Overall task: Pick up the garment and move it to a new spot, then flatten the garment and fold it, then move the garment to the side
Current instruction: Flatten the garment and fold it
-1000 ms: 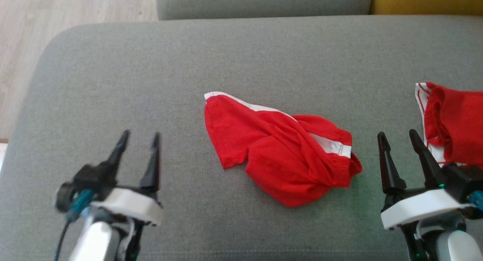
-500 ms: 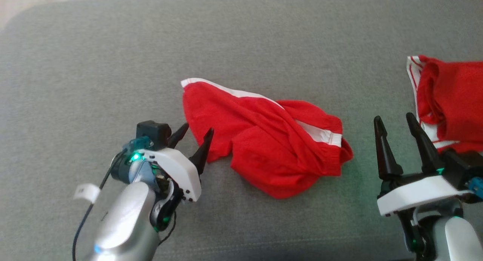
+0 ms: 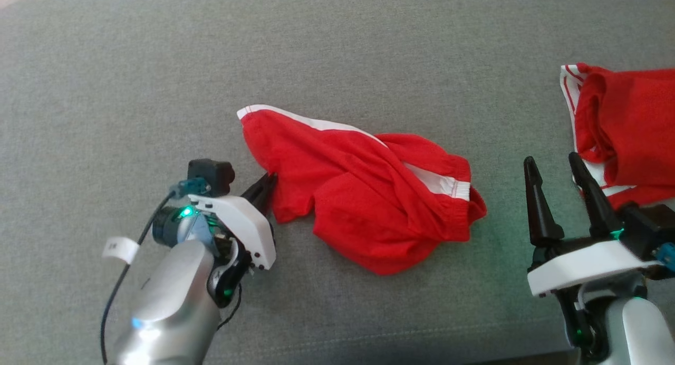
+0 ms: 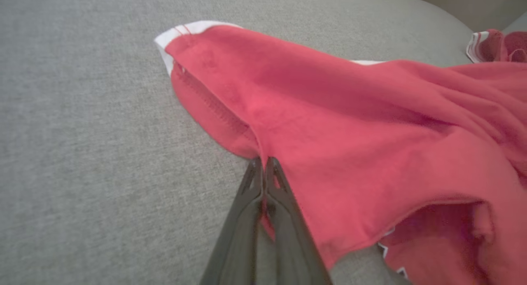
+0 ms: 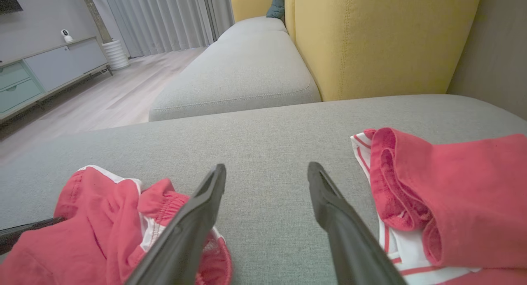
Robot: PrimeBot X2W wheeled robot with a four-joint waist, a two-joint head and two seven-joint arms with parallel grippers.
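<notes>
garment [image 3: 369, 201] lies crumpled at the middle of the cushion [image 3: 132, 80]. my left gripper [image 3: 269, 179] is clamped on its left hem; half a second ago those fingers stood apart. right gripper [image 3: 550, 162]: fingers apart, right of it.

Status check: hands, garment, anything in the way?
Left hand shut on crumpled garment edge. Right hand open, empty. Second red garment apart, at right.

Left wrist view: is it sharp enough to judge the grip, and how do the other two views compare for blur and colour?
Left wrist view: soft, yet the left gripper reads as closed on the red garment; red washed toward pink. Head view: truer red, mildly soft, green glow on the cushion beside the right gripper. Right wrist view: room sharp, its near fingers blurred.
</notes>
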